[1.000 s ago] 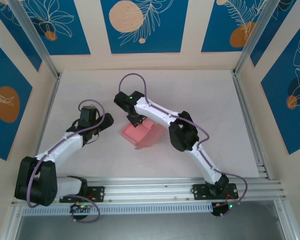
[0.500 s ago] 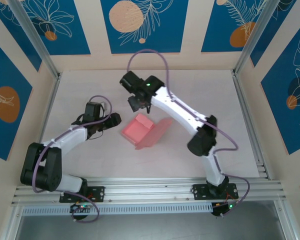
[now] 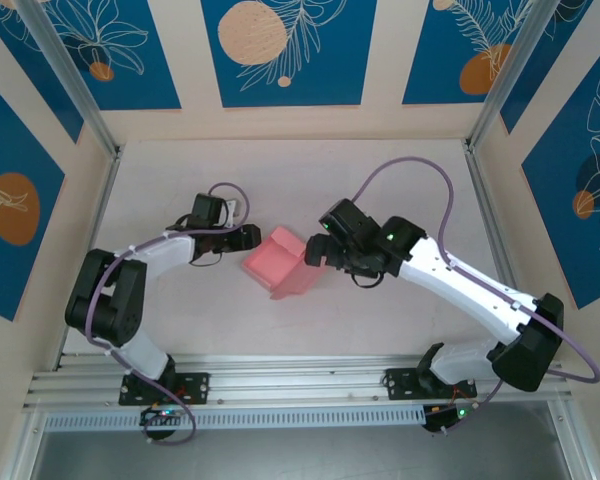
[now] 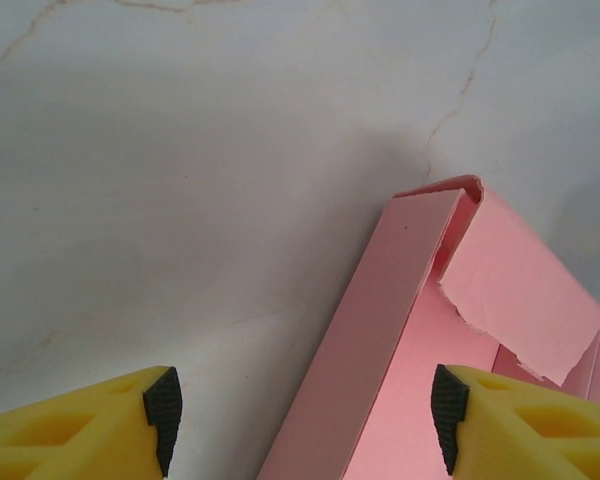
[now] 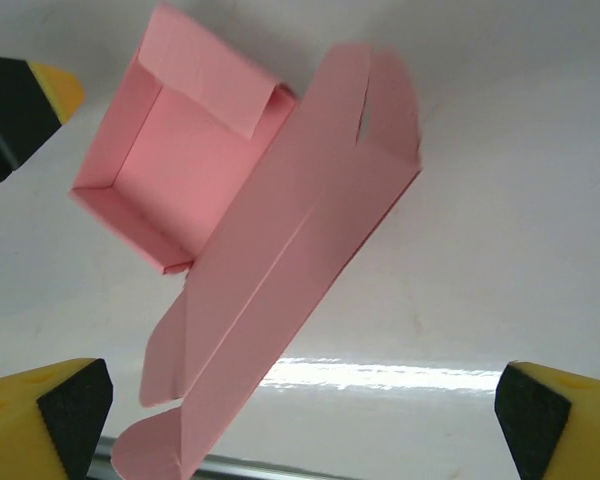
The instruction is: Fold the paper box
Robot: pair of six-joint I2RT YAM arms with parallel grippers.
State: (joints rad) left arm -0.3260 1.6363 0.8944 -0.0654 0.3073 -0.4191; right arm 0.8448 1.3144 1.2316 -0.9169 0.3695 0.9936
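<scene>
The paper box (image 3: 278,264) is a pale pink open tray lying mid-table, with its long lid panel standing up along the right side. My left gripper (image 3: 251,238) is at the box's left edge. In the left wrist view its fingers (image 4: 162,415) stand open astride the box's side wall (image 4: 380,340), touching nothing. My right gripper (image 3: 314,251) is just right of the lid. Seen from the right wrist, the tray (image 5: 180,170) and lid (image 5: 280,290) lie ahead of the wide-open right gripper (image 5: 302,415), and the lid's rounded tabs reach toward its gap.
A white marbled table (image 3: 400,190) carries the box. An aluminium rail (image 3: 300,375) runs along the near edge, with metal posts (image 3: 490,200) at the sides. Blue-patterned walls (image 3: 280,50) enclose the back and both sides.
The right arm swung from behind the box round to its right side and its jaws opened wide. The left gripper slid right to the box's left edge, jaws narrowing slightly.
</scene>
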